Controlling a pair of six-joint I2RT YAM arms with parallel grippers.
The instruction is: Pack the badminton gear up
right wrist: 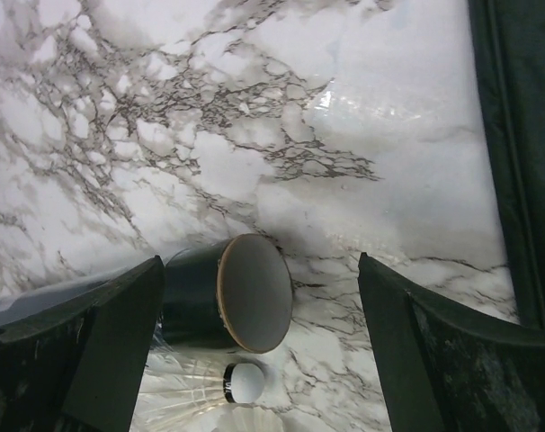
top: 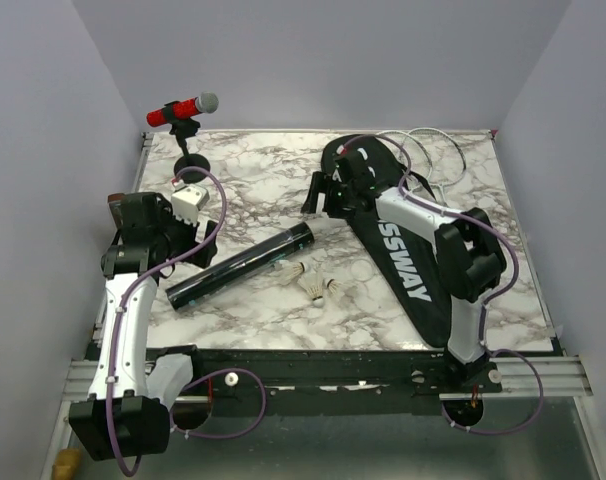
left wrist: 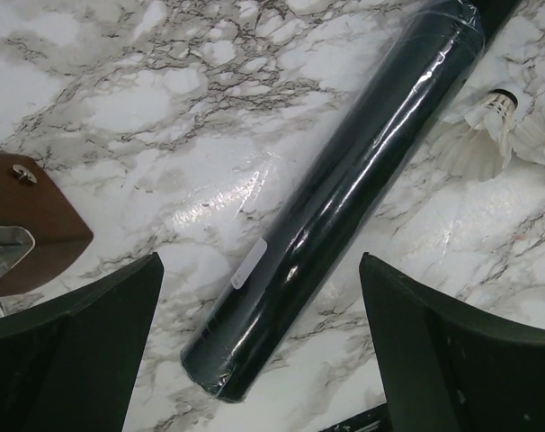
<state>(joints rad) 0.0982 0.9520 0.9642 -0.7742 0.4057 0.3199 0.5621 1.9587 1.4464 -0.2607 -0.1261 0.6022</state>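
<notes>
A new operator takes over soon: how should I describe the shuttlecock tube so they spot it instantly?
On the marble table, look left of the big black racket bag. The tube lies diagonally mid-table, its open end beside the white shuttlecocks; it is the only long, glossy black cylinder there.

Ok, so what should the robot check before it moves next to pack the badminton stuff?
1. Left hand open: ok.
2. Right hand open: ok.
3. Tube lying flat under the left hand: ok.
4. Tube's mouth open: ok.
5. Shuttlecocks inside the tube: not ok, loose on the table.
6. Bag unzipped: cannot tell.
</notes>
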